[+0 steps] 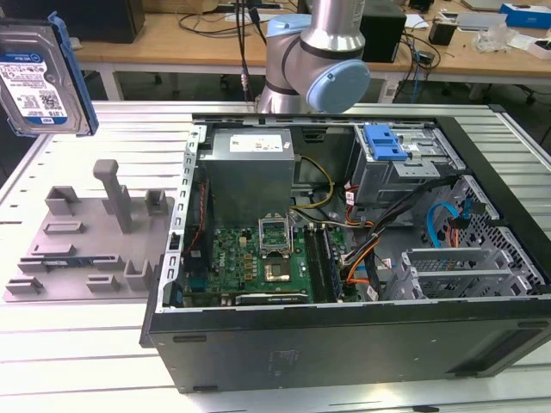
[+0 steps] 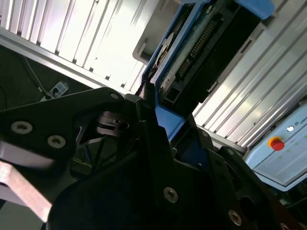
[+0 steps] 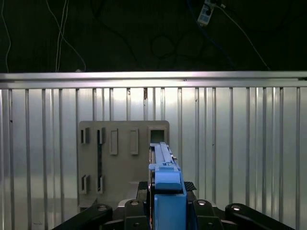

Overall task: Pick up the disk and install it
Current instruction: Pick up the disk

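Between the jaws, which clamp its blue carrier, the disk (image 1: 39,86) hangs upright in the air above the grey fixture tray (image 1: 77,258) on the tabletop (image 1: 86,361), apart from the open computer case (image 1: 344,335).

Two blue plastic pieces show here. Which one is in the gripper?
The blue bracket framing the disk, held clear of the grey tray; the gripper clamps its edge. The smaller blue latch sits inside the computer case.

1 disk (image 1: 39,82), 1 grey fixture tray (image 1: 77,251), 1 open PC case (image 1: 344,344), 1 robot arm (image 1: 331,39), 1 blue latch (image 1: 384,143).
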Action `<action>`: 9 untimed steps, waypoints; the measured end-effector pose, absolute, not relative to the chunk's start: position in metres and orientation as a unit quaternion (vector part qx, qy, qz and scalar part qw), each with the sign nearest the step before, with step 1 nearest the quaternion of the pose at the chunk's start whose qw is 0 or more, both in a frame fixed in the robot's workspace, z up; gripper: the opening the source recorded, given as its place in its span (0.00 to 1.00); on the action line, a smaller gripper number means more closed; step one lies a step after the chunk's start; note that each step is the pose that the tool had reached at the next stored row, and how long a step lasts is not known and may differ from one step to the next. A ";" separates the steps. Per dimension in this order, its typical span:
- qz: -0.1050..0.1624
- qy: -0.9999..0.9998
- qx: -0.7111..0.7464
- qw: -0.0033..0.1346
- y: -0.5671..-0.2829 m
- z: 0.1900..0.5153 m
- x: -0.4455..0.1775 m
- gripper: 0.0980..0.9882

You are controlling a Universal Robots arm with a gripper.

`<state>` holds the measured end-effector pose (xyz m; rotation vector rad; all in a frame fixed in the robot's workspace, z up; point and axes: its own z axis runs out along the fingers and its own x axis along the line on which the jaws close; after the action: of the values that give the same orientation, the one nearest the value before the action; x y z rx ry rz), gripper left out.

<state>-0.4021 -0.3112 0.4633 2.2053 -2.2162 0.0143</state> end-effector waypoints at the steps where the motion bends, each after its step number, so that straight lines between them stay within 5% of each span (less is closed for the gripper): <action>1: 0.005 -0.709 0.705 0.007 -0.311 0.463 -0.402 0.30; 9: 0.005 -0.709 0.705 0.008 -0.311 0.464 -0.402 0.30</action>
<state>-0.4021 -0.3112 0.4636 2.2053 -2.2161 0.0142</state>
